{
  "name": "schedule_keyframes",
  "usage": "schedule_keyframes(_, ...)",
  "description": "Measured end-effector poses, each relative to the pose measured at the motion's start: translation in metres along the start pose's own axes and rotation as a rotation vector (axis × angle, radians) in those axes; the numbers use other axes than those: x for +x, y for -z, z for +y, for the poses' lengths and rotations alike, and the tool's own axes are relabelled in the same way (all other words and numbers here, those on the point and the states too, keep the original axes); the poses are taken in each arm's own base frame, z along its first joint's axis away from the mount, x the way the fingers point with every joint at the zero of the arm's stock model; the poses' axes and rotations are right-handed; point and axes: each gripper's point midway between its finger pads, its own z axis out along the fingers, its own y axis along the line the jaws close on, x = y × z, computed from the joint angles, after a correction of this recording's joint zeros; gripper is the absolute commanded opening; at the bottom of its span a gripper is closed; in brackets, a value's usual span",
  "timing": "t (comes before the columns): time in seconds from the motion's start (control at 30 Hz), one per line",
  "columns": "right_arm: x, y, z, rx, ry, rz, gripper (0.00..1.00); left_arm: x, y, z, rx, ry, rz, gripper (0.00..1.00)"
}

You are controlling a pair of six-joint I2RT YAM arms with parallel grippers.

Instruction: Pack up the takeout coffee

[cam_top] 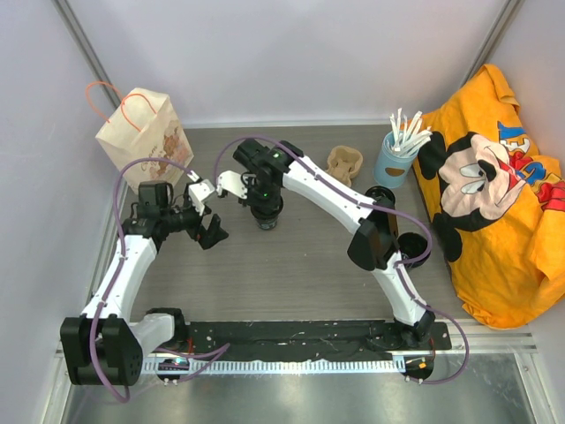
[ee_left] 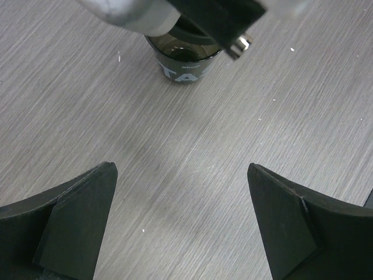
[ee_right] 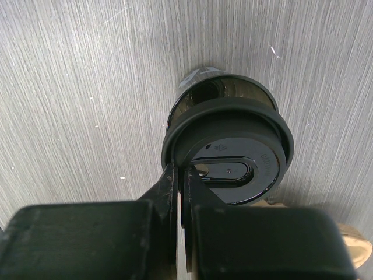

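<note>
Black lid (ee_right: 233, 154): clamped at its near rim by the right gripper (ee_right: 180, 178), whose fingers are pressed together on the rim edge. It sits off-centre over the cup mouth, with part of the cup rim showing past it. Can't tell if it's seated.
Takeout coffee (ee_left: 182, 64): dark cup with white lettering, upright on the worktop (cam_top: 291, 283) about mid-way, slightly left of centre, directly under the black lid.
Left gripper (ee_left: 180, 175): fingers spread wide with nothing between them, over bare worktop just left of the cup.
Cardboard carrier (cam_top: 344, 163): near the far edge, right of centre, apart from the cup.
Blue cup (cam_top: 393, 166): just right of the carrier, holding white sticks.
Paper bag (cam_top: 141, 132): far-left corner, upright, orange handles.
Round black piece (cam_top: 381, 196): toward the right edge, beside the right arm.
Second round black piece (cam_top: 411, 247): nearer the right edge, partly hidden by the arm.
Orange Mickey Mouse cloth (cam_top: 494, 203): draped over the right edge.
</note>
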Motion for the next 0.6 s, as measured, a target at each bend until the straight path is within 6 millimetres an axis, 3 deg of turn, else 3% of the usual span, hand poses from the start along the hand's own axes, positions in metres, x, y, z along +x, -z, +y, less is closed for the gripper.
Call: schedule_keyframes(0.6, -0.004, -0.017, 0.004, -0.017, 0.011, 0.012, 0.03, 0.003, 0.005, -0.001, 0.017, 0.034, -0.009, 1.0)
